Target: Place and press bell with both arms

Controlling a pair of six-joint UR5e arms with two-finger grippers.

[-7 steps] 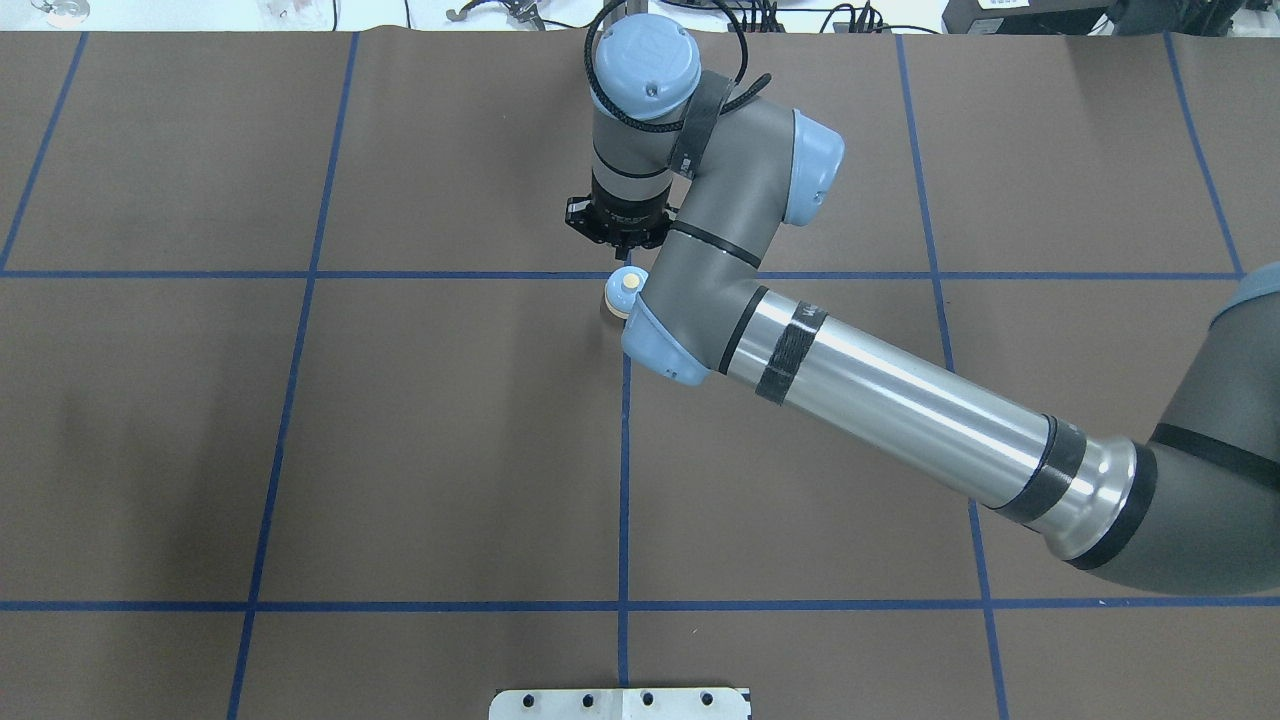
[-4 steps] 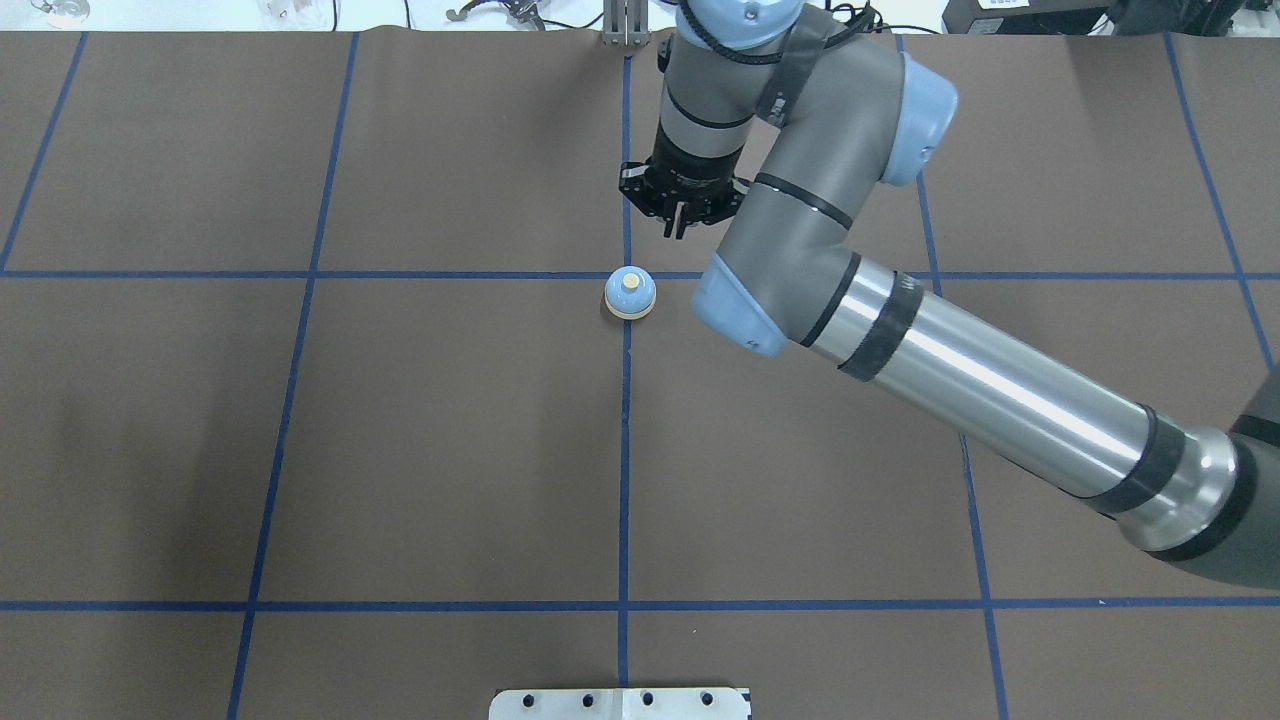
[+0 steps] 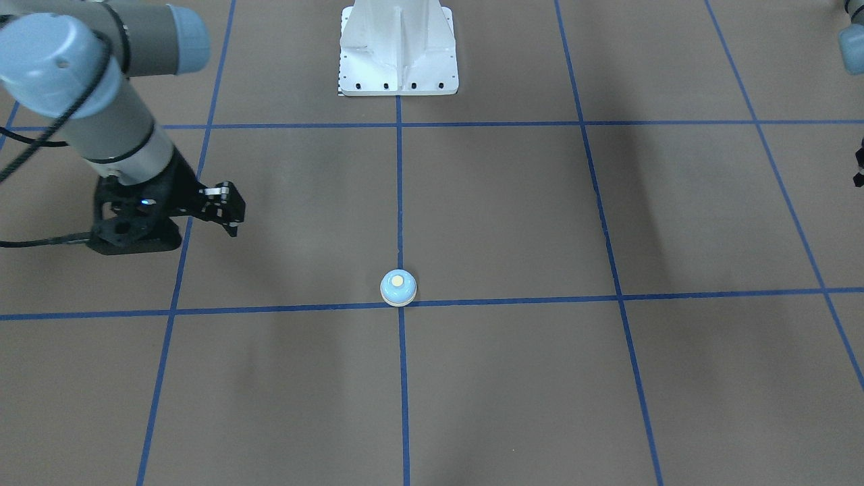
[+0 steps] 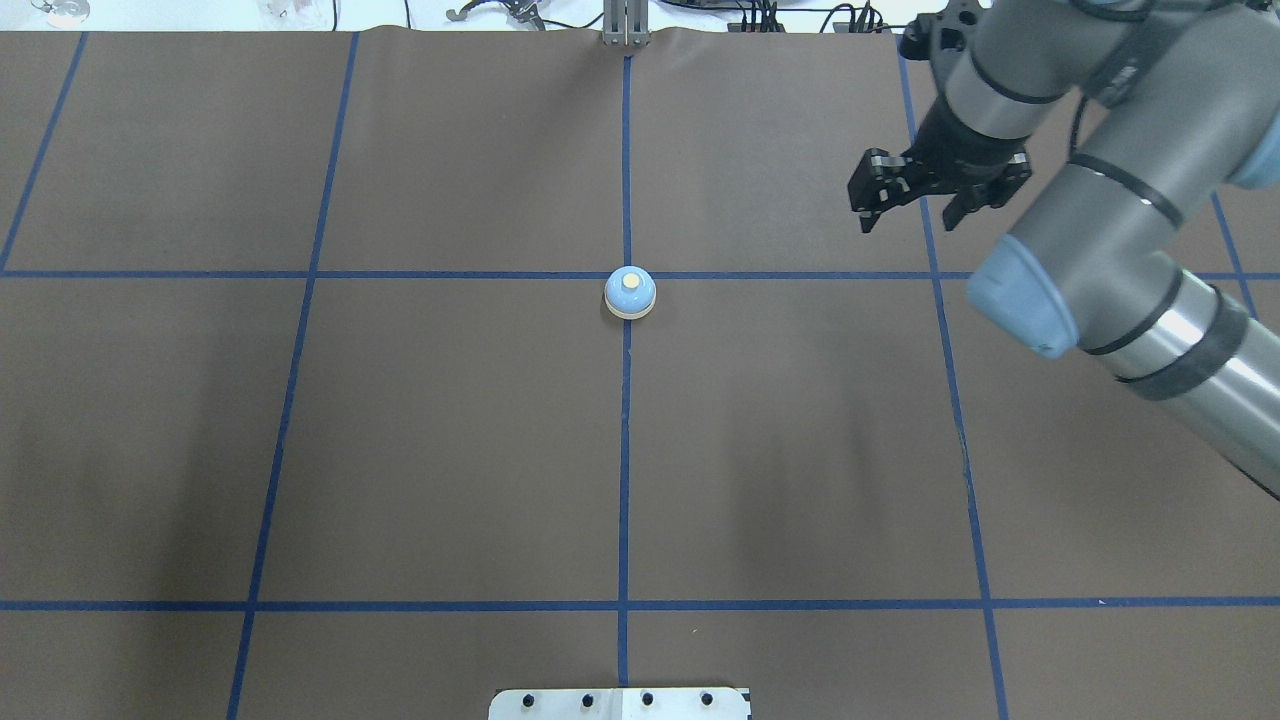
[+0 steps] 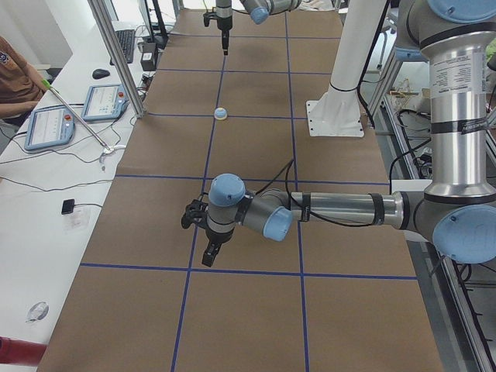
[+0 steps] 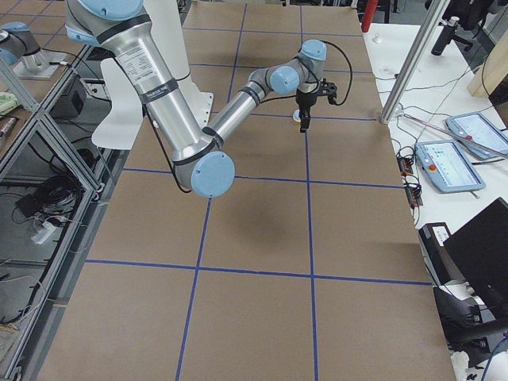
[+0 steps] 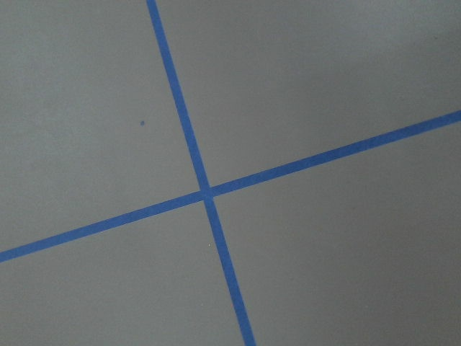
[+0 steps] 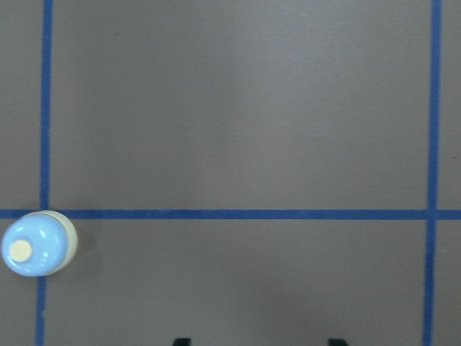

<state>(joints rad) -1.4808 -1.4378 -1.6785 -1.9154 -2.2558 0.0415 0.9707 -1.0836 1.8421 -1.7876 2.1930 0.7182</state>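
Near counter centre, toward far edge: bell (image 4: 630,292) stands, we judge placing done | pressing looks done | right gripper (image 4: 908,214) spread, empty | left gripper (image 5: 201,238): we cannot tell

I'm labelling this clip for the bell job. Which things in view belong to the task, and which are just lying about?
Part of the job:
- bell, held by neither gripper
- right gripper, open, off to one side of the bell
- left gripper, far from the bell

Just there:
- white pedestal
- blue tape grid
- control pendants on the side bench
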